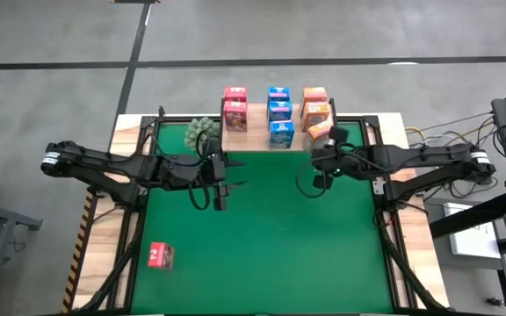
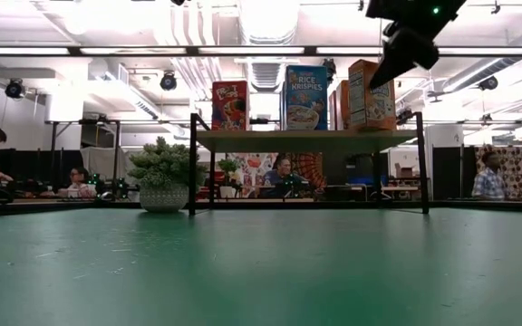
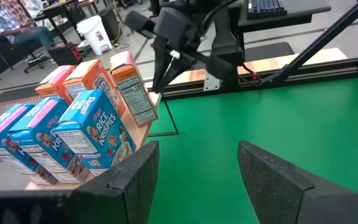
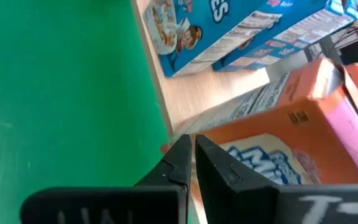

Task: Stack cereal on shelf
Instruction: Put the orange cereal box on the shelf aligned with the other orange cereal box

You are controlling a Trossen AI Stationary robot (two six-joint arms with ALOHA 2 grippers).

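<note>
Rice Krispies, that's the lettering plain on the front blue box (image 3: 91, 127), with two more blue boxes (image 3: 17, 138) lined up behind it on the wooden shelf (image 1: 257, 140). From table height the same name reads on the blue carton, a pink-red box (image 2: 230, 105) stands beside it, and an orange box (image 2: 370, 94) shows only its nutrition panel, too fine to read. The right wrist view catches a scrap of blue lettering on the nearest orange box (image 4: 278, 146), cut off by the fingers, so no telling the brand. Looking down, two pink-red boxes (image 1: 234, 108) stand on the shelf while the third pink-red box (image 1: 160, 255) lies alone on the green mat (image 1: 271, 246), well apart from everything (its print is too small to make out). The right gripper (image 1: 321, 151) hangs at the shelf's front edge just beside the front orange box (image 1: 320, 130), fingers pinched together on nothing. The left gripper (image 1: 219, 181) hovers over the mat near the potted plant (image 2: 163, 172), fingers half open and empty. People sit blurred in the room behind.
</note>
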